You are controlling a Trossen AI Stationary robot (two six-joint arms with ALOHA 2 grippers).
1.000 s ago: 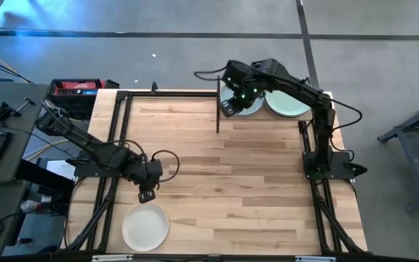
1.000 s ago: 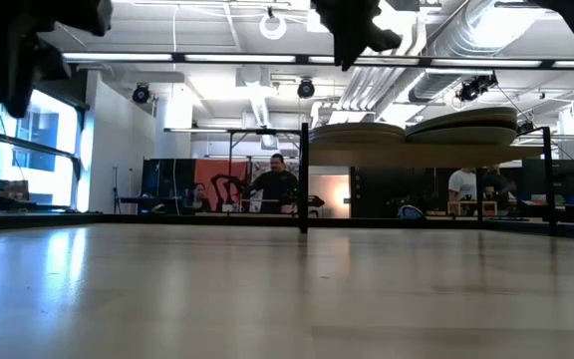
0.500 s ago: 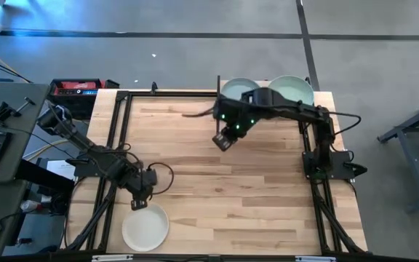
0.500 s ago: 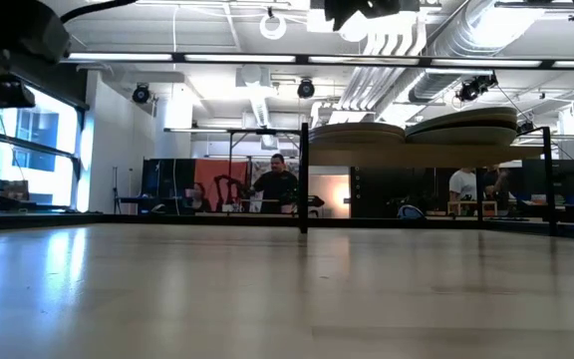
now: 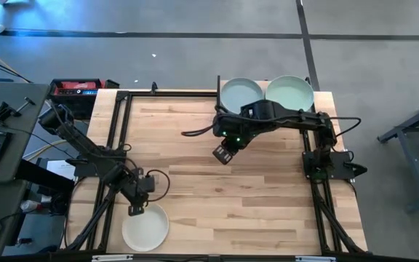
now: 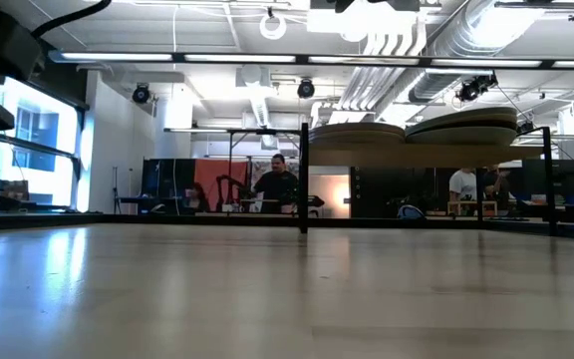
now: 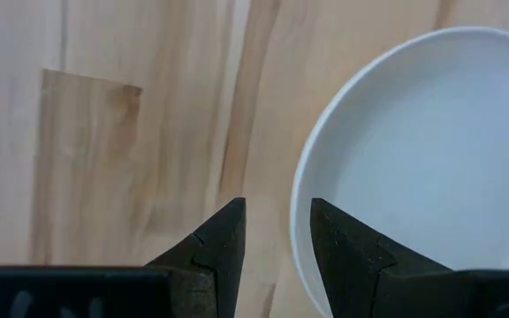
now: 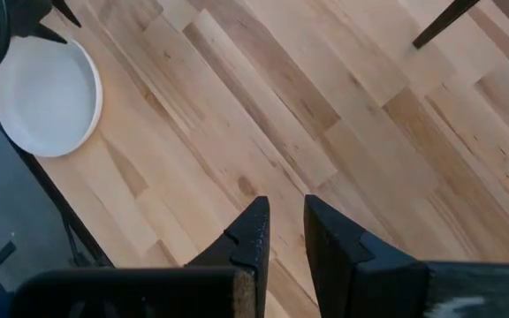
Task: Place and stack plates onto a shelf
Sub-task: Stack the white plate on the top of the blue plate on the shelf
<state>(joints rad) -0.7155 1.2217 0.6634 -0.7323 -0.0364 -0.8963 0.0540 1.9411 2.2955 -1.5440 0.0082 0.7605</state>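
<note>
The left claw [image 5: 134, 209] hangs over the near left corner of the tabletop [image 5: 224, 182], right at the rim of the pale white plate [image 5: 145, 226] that lies flat there; in its wrist view the fingers [image 7: 222, 240] stand a narrow gap apart with nothing between them, one over bare wood and the other over the plate's edge, so it looks to be lining up a pinch on the rim. The likely trouble is in that pinch: with so slim a gap, a slightly off descent could land a fingertip on top of the rim and not astride it, tipping the plate or skating it toward the near edge, which is close by. A shallow bite could also let the plate swing or slip once lifted. The right claw [image 5: 222, 153] hovers above the middle of the tabletop, its fingers nearly together and empty. If it drifts toward the left while the plate is carried across, the arms could meet. On the shelf [image 5: 268, 109] at the far edge sit two stacks, a light blue plate [image 5: 241, 93] and a mint green plate [image 5: 290, 92] on top; a careless set-down there could nudge a stack askew.
</note>
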